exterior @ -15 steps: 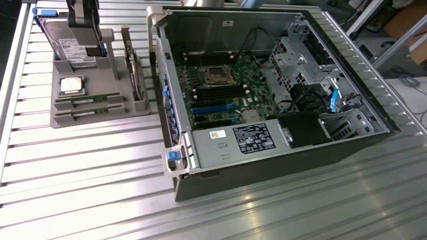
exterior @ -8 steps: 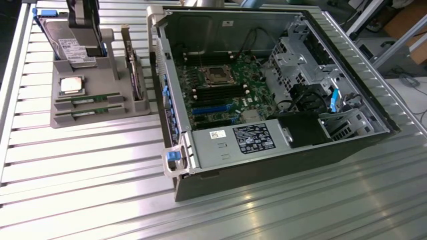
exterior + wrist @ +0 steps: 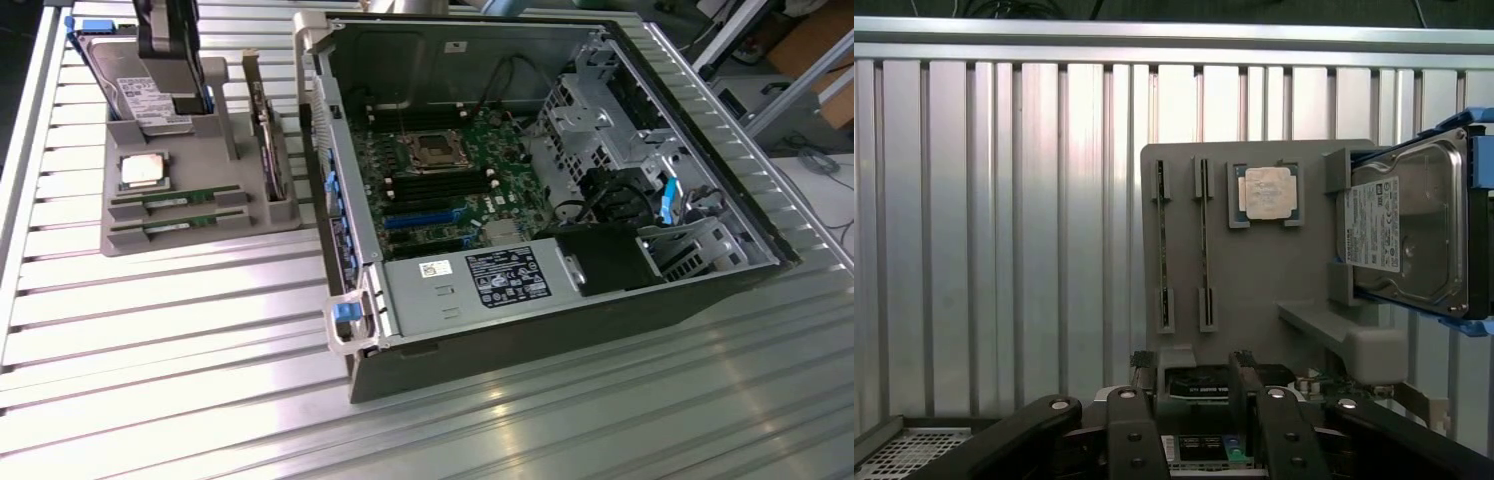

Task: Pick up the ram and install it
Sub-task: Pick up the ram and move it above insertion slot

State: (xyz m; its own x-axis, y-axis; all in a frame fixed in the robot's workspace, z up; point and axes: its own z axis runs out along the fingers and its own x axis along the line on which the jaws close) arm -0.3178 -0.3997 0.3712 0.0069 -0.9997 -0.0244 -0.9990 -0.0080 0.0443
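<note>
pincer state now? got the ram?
Pincer: open, holding nothing. Both ram sticks sit in the tray.

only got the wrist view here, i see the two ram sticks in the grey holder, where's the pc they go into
Observer: The open computer case lies on the table on the exterior view's right of the grey holder that carries the ram sticks. It sits close beside the holder, with its motherboard exposed.
Operator: any stick already on that board
Observer: No green stick stands there. The dark slots beside the processor socket look empty.
</note>
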